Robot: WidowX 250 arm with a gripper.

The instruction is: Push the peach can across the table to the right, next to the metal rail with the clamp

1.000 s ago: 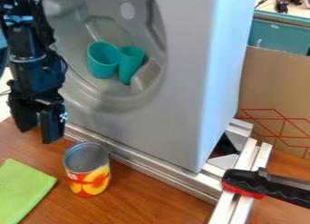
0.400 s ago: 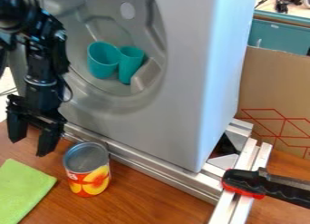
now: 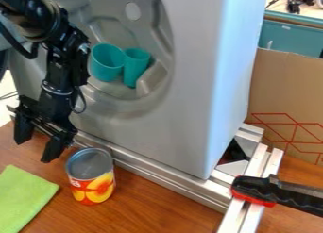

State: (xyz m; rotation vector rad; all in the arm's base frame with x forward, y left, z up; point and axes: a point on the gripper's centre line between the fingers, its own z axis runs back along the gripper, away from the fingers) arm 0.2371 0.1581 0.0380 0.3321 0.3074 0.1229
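One large grey housing (image 3: 189, 128) stands upright across the middle of the camera view, a rounded hollow in its front and a pale, round, plain spot (image 3: 132, 11) inside that hollow. Brown wooden tabletop (image 3: 157, 206) spreads below it. Black and jointed, the robot arm (image 3: 63, 67) comes in from the upper left, in front of the housing; its gripper (image 3: 36, 150) hangs over the table at the left, the two fingers well apart with open space between them. At the right, cardboard (image 3: 290, 86) carries a printed pattern of crossing red lines, with a teal cabinet (image 3: 290, 37) behind it. Silvery metal rails (image 3: 170, 179) run along the housing's foot and out at the lower right. A lime green cloth (image 3: 22, 194) lies flat at the lower left. Between cloth and rails, an open can (image 3: 91, 175) stands upright near the gripper, its label red and yellow with fruit pictured and white lettering near the top. A black and red clamp handle (image 3: 277, 192) crosses the rails. Two teal cups (image 3: 107, 62) sit side by side in the hollow.
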